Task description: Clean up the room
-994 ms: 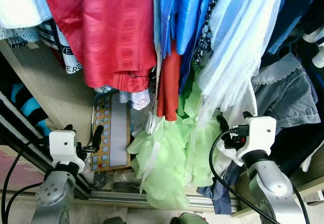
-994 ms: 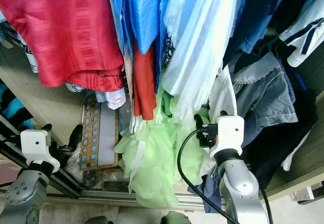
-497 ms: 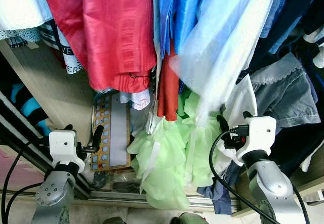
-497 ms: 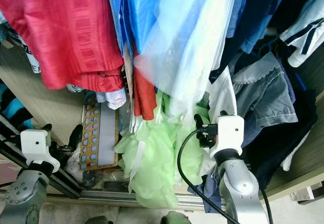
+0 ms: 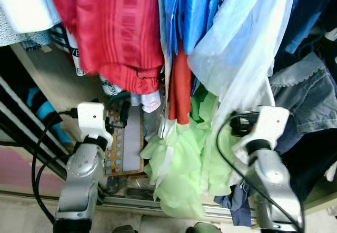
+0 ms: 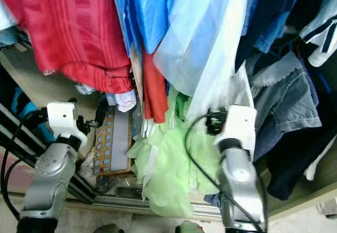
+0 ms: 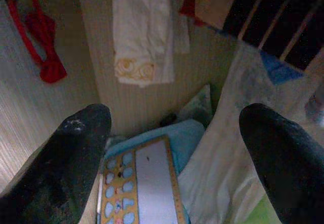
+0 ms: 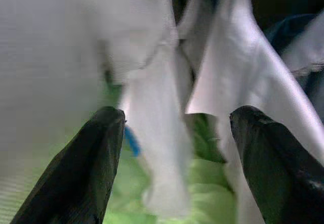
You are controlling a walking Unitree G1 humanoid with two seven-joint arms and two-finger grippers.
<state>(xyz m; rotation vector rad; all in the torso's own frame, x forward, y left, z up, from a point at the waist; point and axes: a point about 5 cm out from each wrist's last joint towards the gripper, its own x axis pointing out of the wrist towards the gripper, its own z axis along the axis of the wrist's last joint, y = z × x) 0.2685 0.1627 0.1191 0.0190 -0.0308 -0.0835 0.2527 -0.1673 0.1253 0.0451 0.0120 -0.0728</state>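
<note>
Wardrobe interior, hanging clothes crowding the rail above. My right tool (image 8: 172, 168) — fingers spread, holding nothing — sits just beside the pale sheer garment (image 5: 237, 59), which hangs long axis vertical, directly ahead. Left tool (image 7: 172, 153), also spread, points forward over the puzzle board (image 5: 126, 143) on the wardrobe floor — right is nearer the fabric.

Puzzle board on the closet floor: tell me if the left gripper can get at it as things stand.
Probably yes. The left gripper is open, aimed over the puzzle board, with nothing between them; the green dress hangs off to the side.
</note>
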